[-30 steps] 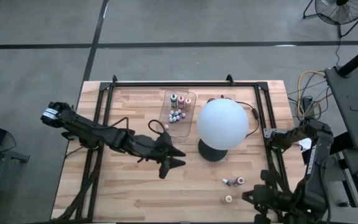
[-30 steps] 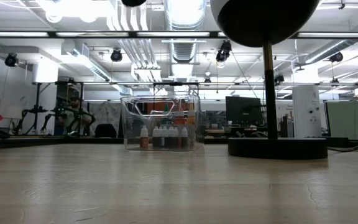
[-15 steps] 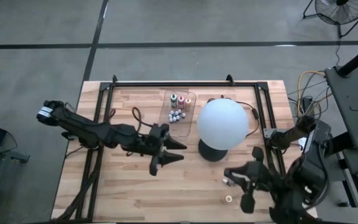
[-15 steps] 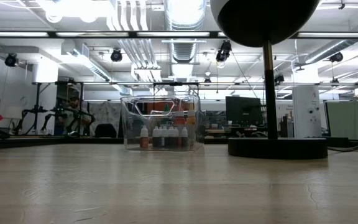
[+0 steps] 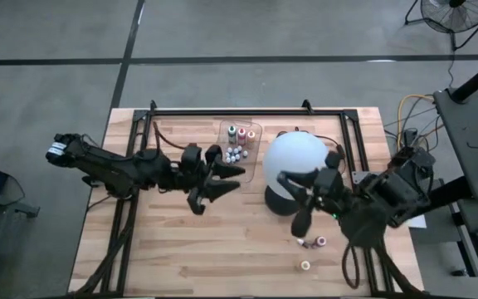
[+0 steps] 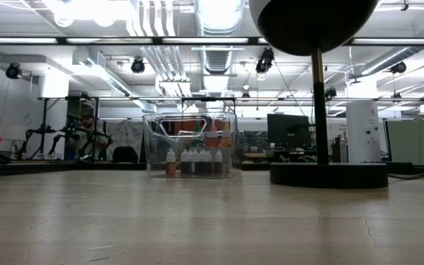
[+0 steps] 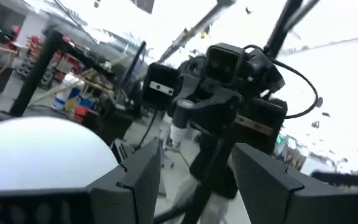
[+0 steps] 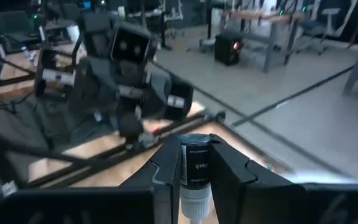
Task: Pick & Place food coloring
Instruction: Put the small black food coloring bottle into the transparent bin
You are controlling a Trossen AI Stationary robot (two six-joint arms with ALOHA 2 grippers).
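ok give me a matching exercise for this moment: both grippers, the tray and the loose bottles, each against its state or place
Things:
1. right gripper
2. left gripper
3. clear tray
4. two loose bottles

States or places:
a. jaws open, nothing between them
b. lying on the bare wood of the table, apart from the tray, on the right arm's side
c. jaws shut on a dark bottle
d. holds several small bottles, beside the white globe

Pairs: 1-c, 2-a, 3-d, 4-b
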